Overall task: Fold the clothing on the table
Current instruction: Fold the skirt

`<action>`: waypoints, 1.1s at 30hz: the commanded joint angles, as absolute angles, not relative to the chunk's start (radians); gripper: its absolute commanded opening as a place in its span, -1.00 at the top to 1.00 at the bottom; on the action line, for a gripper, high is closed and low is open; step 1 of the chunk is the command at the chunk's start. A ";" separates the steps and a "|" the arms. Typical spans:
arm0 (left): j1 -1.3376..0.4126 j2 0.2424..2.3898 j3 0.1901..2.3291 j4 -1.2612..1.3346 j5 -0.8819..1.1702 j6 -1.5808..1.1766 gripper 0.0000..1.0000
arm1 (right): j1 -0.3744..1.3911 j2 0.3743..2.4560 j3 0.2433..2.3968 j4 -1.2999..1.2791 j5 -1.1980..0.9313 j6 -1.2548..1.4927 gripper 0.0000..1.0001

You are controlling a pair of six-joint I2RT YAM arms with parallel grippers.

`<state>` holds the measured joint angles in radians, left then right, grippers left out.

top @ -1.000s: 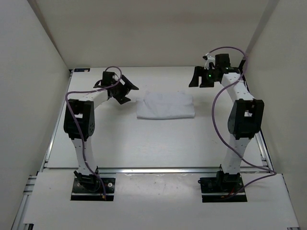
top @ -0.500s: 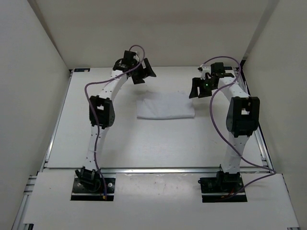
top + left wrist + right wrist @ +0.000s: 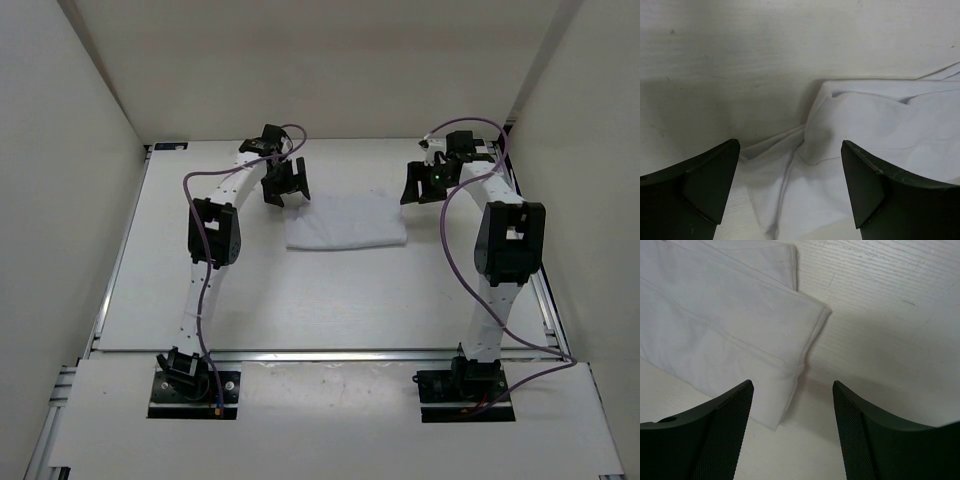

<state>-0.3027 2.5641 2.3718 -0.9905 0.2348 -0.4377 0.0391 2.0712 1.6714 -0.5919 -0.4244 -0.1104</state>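
Observation:
The clothing [image 3: 345, 222] lies folded into a flat white rectangle at the middle of the table [image 3: 300, 300]. My left gripper [image 3: 285, 186] hangs open just above its far left corner; in the left wrist view the creased cloth corner [image 3: 785, 195] lies between the fingers, untouched. My right gripper [image 3: 424, 184] is open over the far right corner. The right wrist view shows the layered cloth edge [image 3: 765, 370] between and left of its fingers [image 3: 720, 430], with bare table beside it.
White walls [image 3: 80, 150] close in the table on three sides. An aluminium rail [image 3: 330, 354] runs along the near edge by the arm bases. Purple cables [image 3: 455, 230] loop off both arms.
The left arm swung from the cloth's left side up to the far edge, then came down over the far left corner. The right gripper moved slightly toward the cloth and narrowed a little.

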 commanded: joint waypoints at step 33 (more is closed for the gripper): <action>-0.333 2.615 2.506 -0.868 0.270 -0.495 0.02 | 0.020 2.339 1.874 -0.626 -0.692 -0.077 -0.41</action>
<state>-0.3347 2.6278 2.4790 -0.8898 0.2501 -0.4892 0.0036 2.3028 1.8309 -0.6167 -0.6418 -0.0917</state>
